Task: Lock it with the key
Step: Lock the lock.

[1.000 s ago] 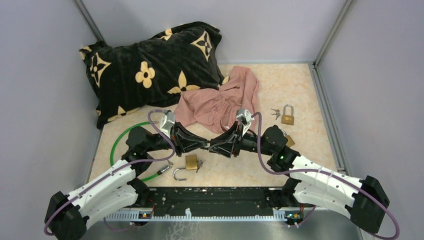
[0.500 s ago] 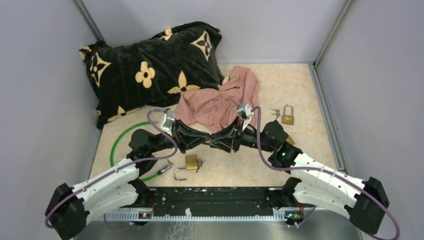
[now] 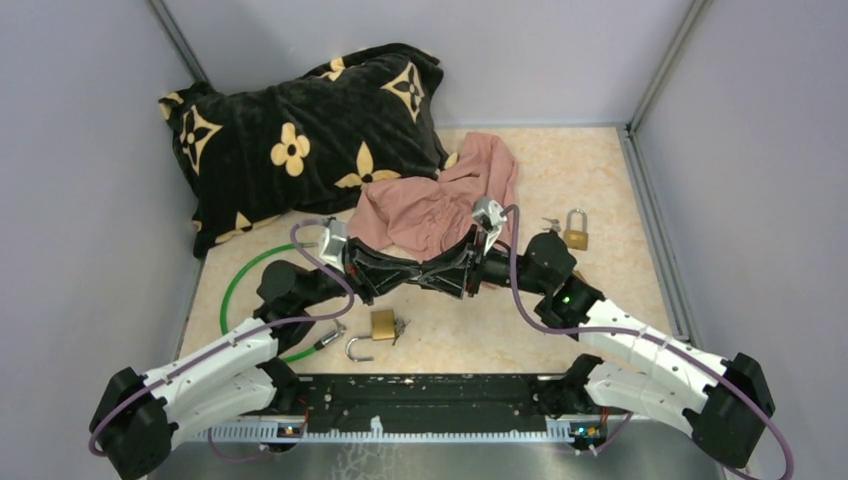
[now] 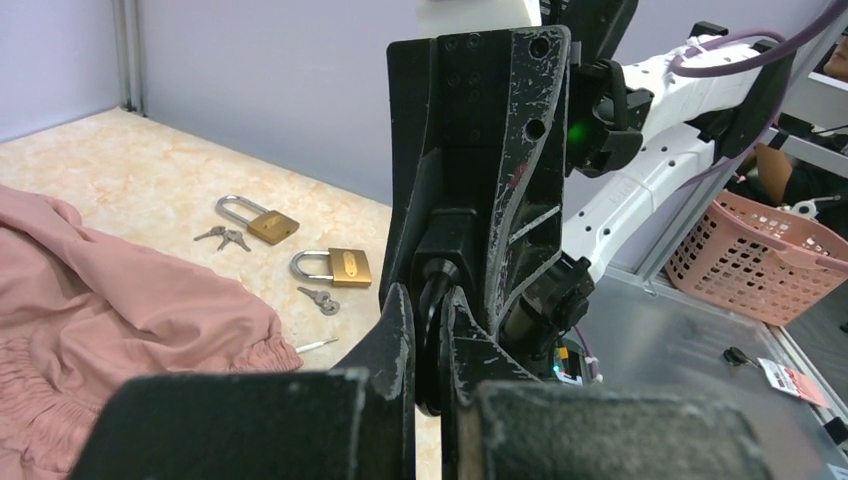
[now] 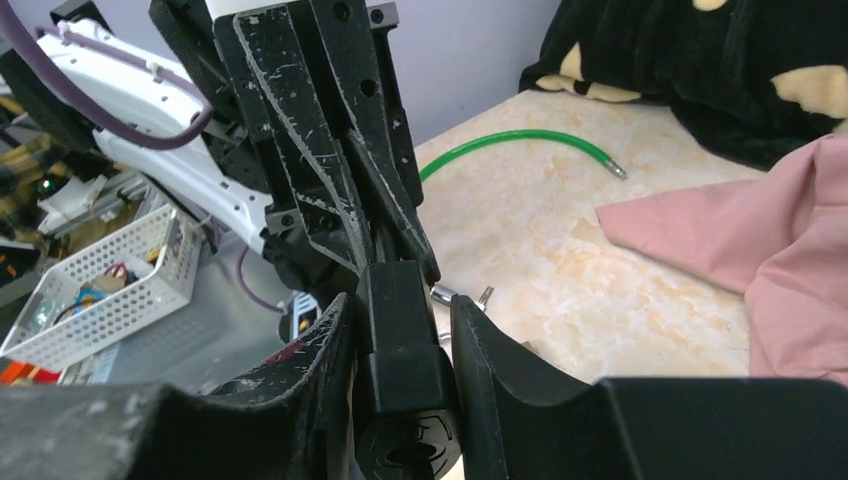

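Observation:
My two grippers meet tip to tip above the middle of the floor. My right gripper (image 3: 436,280) (image 5: 400,320) is shut on a black lock body (image 5: 405,340), a square block with a round end facing the camera. My left gripper (image 3: 418,277) (image 4: 430,340) is shut on a thin black round piece (image 4: 432,300), seemingly the key's head, pressed against the right gripper's front. The key blade and keyhole are hidden between the fingers. A green cable (image 3: 232,290) (image 5: 520,140) lies curved at the left, its metal tip bare.
An open brass padlock (image 3: 383,323) with a loose shackle (image 3: 358,349) and keys lies below the grippers. Two more brass padlocks (image 4: 258,218) (image 4: 335,266) with keys (image 4: 320,299) lie at the right. A pink cloth (image 3: 440,205) and a black flowered pillow (image 3: 300,130) lie behind.
Both grippers have moved a little away from the near edge. Both stay shut.

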Motion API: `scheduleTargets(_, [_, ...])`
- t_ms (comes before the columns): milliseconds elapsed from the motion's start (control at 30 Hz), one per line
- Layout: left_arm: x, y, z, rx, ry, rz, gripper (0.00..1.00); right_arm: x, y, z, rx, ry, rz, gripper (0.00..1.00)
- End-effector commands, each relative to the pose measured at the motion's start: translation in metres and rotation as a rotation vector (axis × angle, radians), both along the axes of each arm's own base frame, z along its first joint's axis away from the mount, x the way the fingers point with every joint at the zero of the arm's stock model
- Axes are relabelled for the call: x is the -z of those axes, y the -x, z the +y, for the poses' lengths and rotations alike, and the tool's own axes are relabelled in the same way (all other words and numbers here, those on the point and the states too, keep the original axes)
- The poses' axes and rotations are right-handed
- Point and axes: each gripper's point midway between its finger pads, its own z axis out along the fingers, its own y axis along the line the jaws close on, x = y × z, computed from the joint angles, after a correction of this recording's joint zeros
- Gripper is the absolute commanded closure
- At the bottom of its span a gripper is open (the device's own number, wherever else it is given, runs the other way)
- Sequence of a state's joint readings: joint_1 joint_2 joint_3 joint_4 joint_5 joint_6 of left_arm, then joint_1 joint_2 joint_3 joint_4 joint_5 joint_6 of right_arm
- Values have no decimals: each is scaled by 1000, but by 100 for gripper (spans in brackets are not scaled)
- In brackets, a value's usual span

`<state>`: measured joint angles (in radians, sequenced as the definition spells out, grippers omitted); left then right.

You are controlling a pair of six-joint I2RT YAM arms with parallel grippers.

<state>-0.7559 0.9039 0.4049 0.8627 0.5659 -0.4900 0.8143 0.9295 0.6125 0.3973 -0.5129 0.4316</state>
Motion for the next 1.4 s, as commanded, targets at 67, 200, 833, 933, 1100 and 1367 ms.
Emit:
scheduleTargets(67, [25,45,-1,225,-135,-31,100,-17,12,10,-73,50,-102,75])
scheduleTargets(200, [25,26,16,137,-148,-27,100,5,28,-13,-82,173,-83,2])
scheduleTargets(833, [40,31,28,141,-184,-26,100,67,34,-26,-117,350,-70,38])
scheduleTargets(933, [39,32,29,143,-183,-29,100,68,32,-21,-132,353,-67,55])
scheduleTargets(1100, [38,34,29,149,-180,-32,100,67,32,-19,-134,337,-62,91])
scheduleTargets(1367, [43,24,35,103,-246,-97,100,82,30,-33,-72,409,6,100])
